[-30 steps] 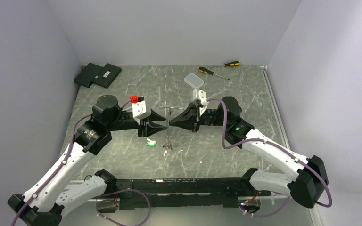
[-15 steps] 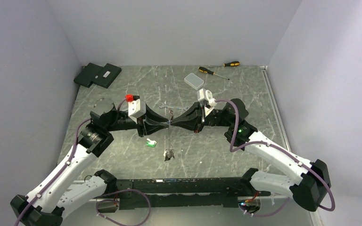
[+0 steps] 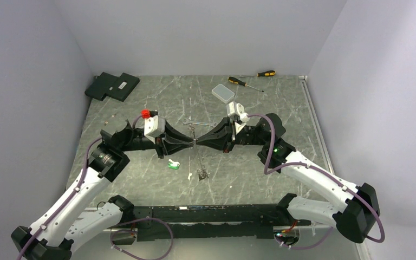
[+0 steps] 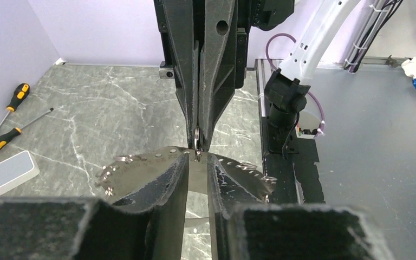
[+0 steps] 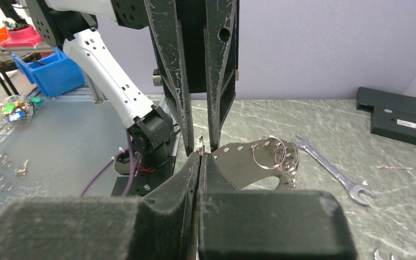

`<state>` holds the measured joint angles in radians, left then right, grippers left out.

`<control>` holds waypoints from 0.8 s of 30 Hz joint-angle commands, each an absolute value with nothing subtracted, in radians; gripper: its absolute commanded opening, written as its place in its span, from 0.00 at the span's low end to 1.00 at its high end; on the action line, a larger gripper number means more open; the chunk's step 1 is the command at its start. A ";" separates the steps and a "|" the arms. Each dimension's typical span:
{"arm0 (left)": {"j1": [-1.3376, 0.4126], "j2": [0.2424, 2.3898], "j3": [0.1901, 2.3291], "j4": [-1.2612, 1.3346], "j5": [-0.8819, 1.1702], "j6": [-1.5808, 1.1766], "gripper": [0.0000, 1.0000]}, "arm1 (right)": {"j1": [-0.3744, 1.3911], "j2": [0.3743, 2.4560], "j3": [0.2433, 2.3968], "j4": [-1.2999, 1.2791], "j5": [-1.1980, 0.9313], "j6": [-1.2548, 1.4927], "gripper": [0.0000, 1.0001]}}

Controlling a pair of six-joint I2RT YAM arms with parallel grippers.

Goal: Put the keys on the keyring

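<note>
The keyring (image 5: 237, 160), a pale perforated band, hangs at the point where the two tools meet tip to tip above the surface (image 3: 249, 173). The right tool (image 5: 200, 159) has its fingers pressed almost together on the band's top edge, where a small ring (image 4: 197, 143) sits. The left tool (image 4: 197, 161) faces it with fingers a little apart on either side of that ring, and no contact shows. One of the keys, the green-tagged key (image 3: 172, 164), lies loose on the surface below the left tool, toward the arm bases, well apart from the band. So the threading looks unfinished: at least that key is yet to go on, and whether any key already hangs from the band is too small to tell. Only the top view shows the loose key. The right wrist shows the split rings (image 5: 268, 151) strung on the band and a spanner (image 5: 330, 170) beyond. The left wrist shows the right tool's tips closed on the small ring.
</note>
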<state>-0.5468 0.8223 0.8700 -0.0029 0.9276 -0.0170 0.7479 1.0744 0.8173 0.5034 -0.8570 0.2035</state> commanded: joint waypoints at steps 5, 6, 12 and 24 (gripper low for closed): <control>-0.541 0.837 0.883 0.045 0.964 -0.034 0.23 | 0.752 1.083 0.841 0.597 -0.882 0.221 0.00; -0.541 0.839 0.883 0.046 0.964 -0.034 0.23 | 0.752 1.084 0.840 0.601 -0.882 0.223 0.00; -0.541 0.849 0.882 0.048 0.964 -0.036 0.16 | 0.752 1.088 0.839 0.616 -0.884 0.231 0.00; -0.541 0.851 0.895 0.004 0.946 -0.012 0.00 | 0.751 1.095 0.838 0.626 -0.880 0.252 0.06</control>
<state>-0.5423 0.8478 0.8700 0.0139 0.9524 -0.0193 0.7464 1.0988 0.8173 0.5323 -0.8730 0.2363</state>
